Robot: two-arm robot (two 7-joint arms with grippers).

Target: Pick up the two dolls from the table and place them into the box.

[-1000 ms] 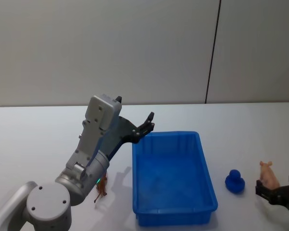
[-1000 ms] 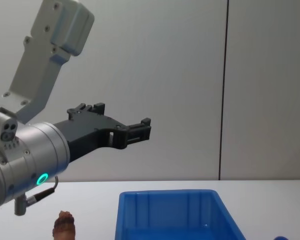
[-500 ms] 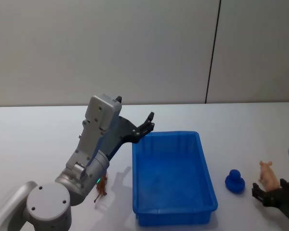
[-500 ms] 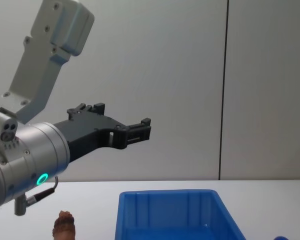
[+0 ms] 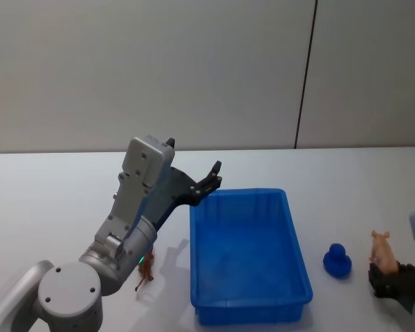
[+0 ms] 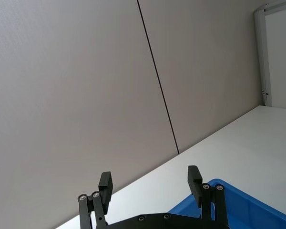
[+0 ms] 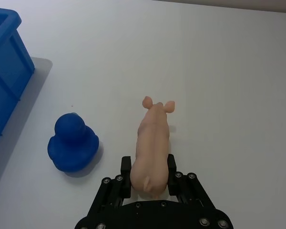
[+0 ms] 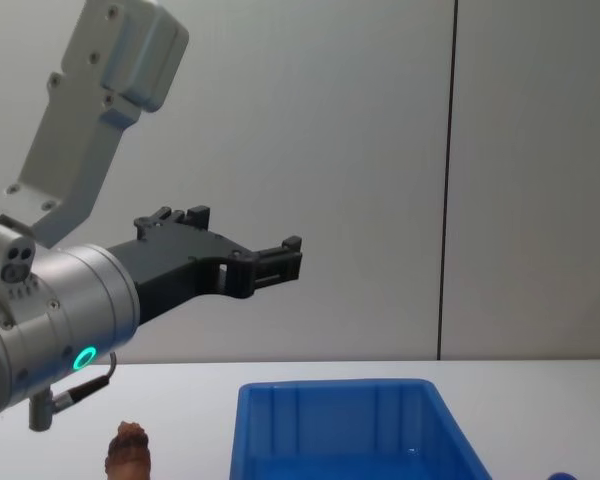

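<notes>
The pink pig (image 7: 152,138) stands on the desk (image 7: 229,71), its long axis running 12 to 6 as the head view lies, snout at 12. The right tool (image 7: 149,172) sits at its 6, pinching the hindquarters from both flanks. The box (image 5: 251,194) lies at the pig's 9, with a blue duck (image 5: 337,261) between, so the carry should go up and toward 9. The brown doll (image 5: 145,275) stands at the box's 8. The left tool (image 5: 211,181), spread, hangs over its 11 corner.
</notes>
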